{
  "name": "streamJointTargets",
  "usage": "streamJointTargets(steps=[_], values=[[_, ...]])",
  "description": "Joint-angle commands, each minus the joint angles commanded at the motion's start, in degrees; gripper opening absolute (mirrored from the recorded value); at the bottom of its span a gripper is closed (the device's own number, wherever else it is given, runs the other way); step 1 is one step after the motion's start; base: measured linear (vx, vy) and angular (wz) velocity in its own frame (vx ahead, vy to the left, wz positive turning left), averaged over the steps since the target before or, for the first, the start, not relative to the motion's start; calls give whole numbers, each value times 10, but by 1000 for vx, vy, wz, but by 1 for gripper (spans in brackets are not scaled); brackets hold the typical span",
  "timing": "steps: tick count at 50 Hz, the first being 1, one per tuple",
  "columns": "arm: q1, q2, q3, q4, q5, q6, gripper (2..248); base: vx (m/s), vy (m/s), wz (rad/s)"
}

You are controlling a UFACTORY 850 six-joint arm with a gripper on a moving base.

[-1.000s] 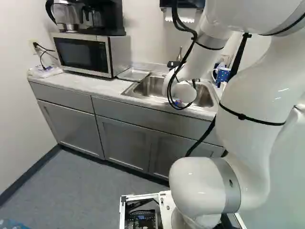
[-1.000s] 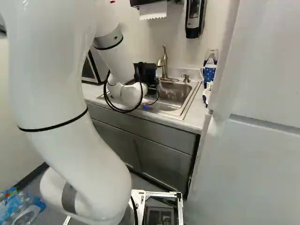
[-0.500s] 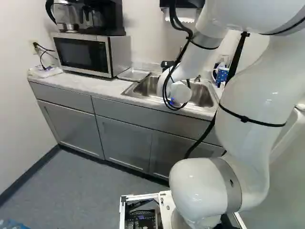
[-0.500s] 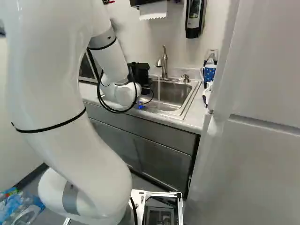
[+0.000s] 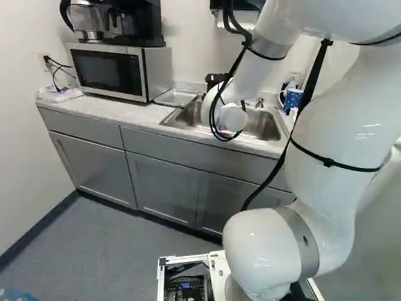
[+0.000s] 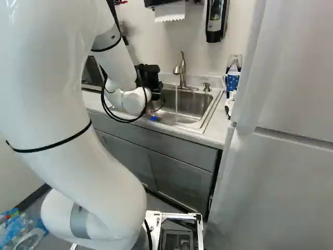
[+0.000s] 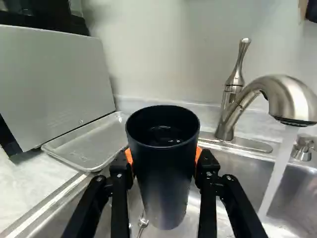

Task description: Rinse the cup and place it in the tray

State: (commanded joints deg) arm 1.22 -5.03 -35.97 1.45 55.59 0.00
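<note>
In the right base view my gripper [image 6: 150,78] shows only as a black body over the sink's left part, its fingers hidden by the wrist. The wrist view has the gripper [image 7: 163,161] shut on a dark cup [image 7: 164,193], one orange pad on either side. The cup stands upright over the sink basin, with a wet-looking glint inside it. Water runs from the faucet [image 7: 292,101] in a stream [image 7: 278,173] apart from the cup. The shallow metal tray [image 7: 86,146] lies on the counter, beyond the cup and beside the microwave; it looks bare.
The microwave [image 5: 116,70] stands on the counter [image 5: 94,113], left of the tray in the left base view. A blue dotted mug [image 6: 232,80] is right of the sink [image 6: 190,107]. A soap dispenser [image 6: 216,18] hangs on the wall; a large white cabinet-like surface [image 6: 291,172] rises at the right.
The arm has swung left over the sink toward the tray, away from the faucet, taking the held cup with it. The running stream has come into clear sight in the right base view. The base has not moved.
</note>
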Motion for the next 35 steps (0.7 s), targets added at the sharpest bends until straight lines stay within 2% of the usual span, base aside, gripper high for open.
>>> streamJointTargets(steps=[12,35], values=[[2,12,-4,0,-9,0,125,0,0,0],[15,20,-26,6,-53,0,125,0,0,0]])
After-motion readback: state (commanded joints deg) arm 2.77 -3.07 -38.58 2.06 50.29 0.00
